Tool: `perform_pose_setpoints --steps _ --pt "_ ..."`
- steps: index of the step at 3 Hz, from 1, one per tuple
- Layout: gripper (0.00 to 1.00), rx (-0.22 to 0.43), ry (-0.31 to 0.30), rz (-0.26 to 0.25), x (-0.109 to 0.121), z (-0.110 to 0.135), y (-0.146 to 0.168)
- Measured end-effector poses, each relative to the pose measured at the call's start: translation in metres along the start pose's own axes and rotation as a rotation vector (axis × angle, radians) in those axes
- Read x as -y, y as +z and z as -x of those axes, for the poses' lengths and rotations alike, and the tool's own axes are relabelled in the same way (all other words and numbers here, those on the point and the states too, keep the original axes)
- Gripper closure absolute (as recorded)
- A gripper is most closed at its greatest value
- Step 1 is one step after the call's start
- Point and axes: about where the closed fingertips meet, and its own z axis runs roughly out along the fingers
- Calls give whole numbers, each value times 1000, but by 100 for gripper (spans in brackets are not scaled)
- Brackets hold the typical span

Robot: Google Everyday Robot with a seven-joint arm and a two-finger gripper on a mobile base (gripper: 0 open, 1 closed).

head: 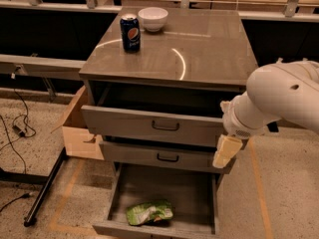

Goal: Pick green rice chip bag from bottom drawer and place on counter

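The green rice chip bag (149, 212) lies flat on the floor of the open bottom drawer (199, 193), near its front wall. The counter (199, 49) is the glossy grey-brown top of the cabinet. My gripper (225, 152) hangs from the white arm (279, 101) at the cabinet's right side, in front of the right end of the middle drawer. It is above and to the right of the bag, well apart from it, and holds nothing that I can see.
A Pepsi can (130, 32) and a white bowl (153, 19) stand at the counter's back left. The top drawer (149, 126) and middle drawer (149, 156) are partly pulled out above the bottom one. A cardboard box (79, 128) and a black stand leg (47, 185) sit to the left.
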Motion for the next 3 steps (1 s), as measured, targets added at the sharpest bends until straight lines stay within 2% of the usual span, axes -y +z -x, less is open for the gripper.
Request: perform_pose_setpoints --steps 1,3 --pt "0 26 -21 38 -23 -4 56" --pt "0 20 -29 22 -32 -3 61"
